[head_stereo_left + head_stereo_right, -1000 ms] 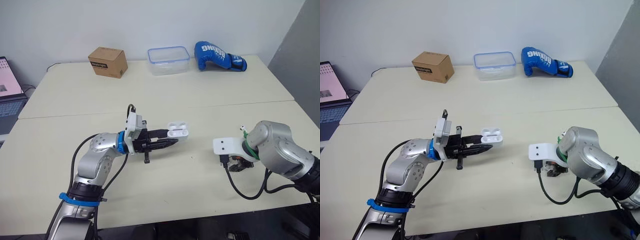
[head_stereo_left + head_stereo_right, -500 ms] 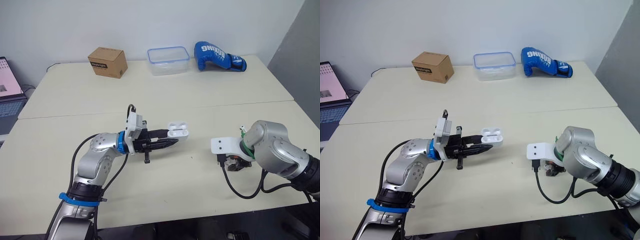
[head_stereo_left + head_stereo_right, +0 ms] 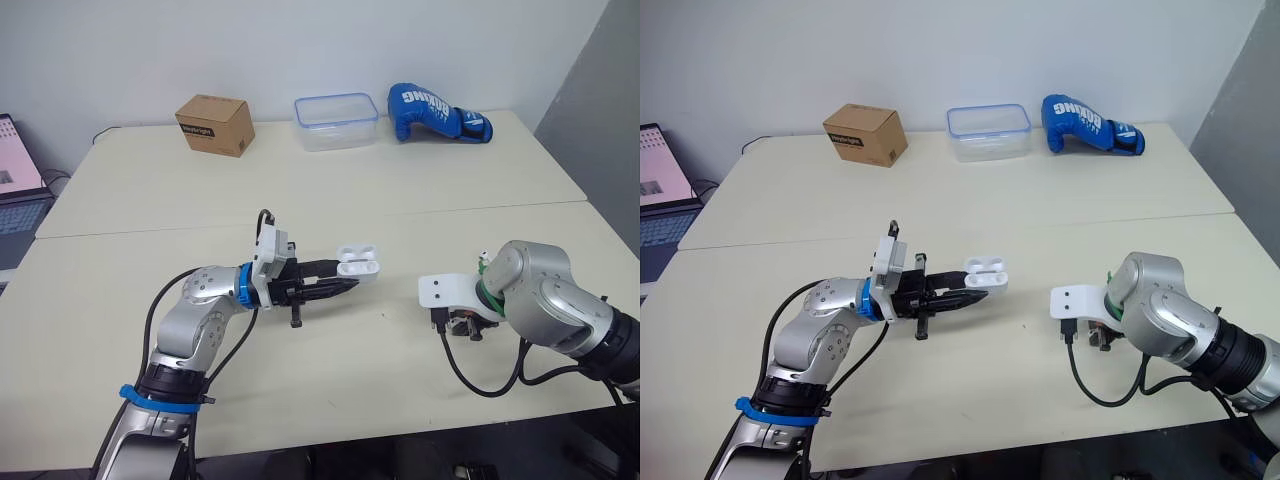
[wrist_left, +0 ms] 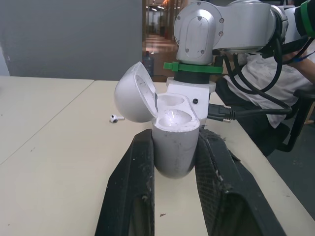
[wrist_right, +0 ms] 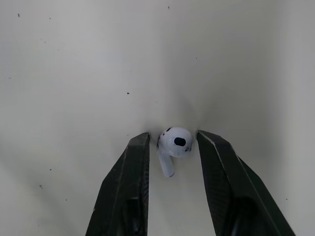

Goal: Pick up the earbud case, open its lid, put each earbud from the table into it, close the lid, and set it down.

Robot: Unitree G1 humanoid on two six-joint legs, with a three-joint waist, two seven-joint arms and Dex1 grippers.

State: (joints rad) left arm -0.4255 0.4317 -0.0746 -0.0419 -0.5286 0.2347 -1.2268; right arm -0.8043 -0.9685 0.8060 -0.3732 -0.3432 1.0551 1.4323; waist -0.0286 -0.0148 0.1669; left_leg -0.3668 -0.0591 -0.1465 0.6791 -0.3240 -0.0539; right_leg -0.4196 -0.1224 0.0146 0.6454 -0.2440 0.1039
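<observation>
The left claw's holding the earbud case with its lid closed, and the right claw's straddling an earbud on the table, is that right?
Not quite: the lid is open, not closed; the left wrist view shows it swung back. The left claw does hold the earbud case, and the right claw straddles an earbud on the table.

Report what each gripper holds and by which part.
Left gripper: open earbud case, pinched by the sides of its lower body. Right gripper: nothing; its open jaws straddle an earbud on the table.
</observation>
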